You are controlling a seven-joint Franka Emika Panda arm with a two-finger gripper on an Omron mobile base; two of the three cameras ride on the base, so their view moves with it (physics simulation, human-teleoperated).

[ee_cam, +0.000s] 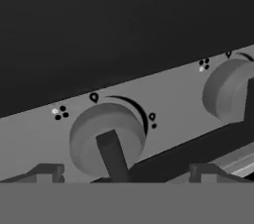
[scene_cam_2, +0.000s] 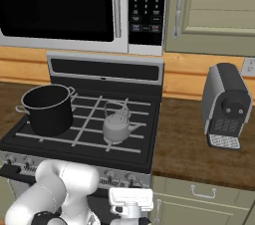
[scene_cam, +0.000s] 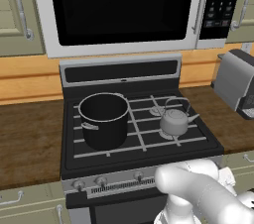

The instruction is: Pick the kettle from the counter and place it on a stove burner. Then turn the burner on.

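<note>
Low before the stove (scene_cam: 144, 163) front, the claw (ee_cam: 121, 174) gapes open around a knob (ee_cam: 106, 139).

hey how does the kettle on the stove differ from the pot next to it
The kettle is small, squat and rounded; the pot is far bigger and cylindrical. The kettle is silver-grey, the pot black. The kettle has a thin arched handle over its top and a short spout; the pot is open-topped with side handles. Both stand upright on the grey grates of the stove, the pot to the left, the kettle to the right.
</note>
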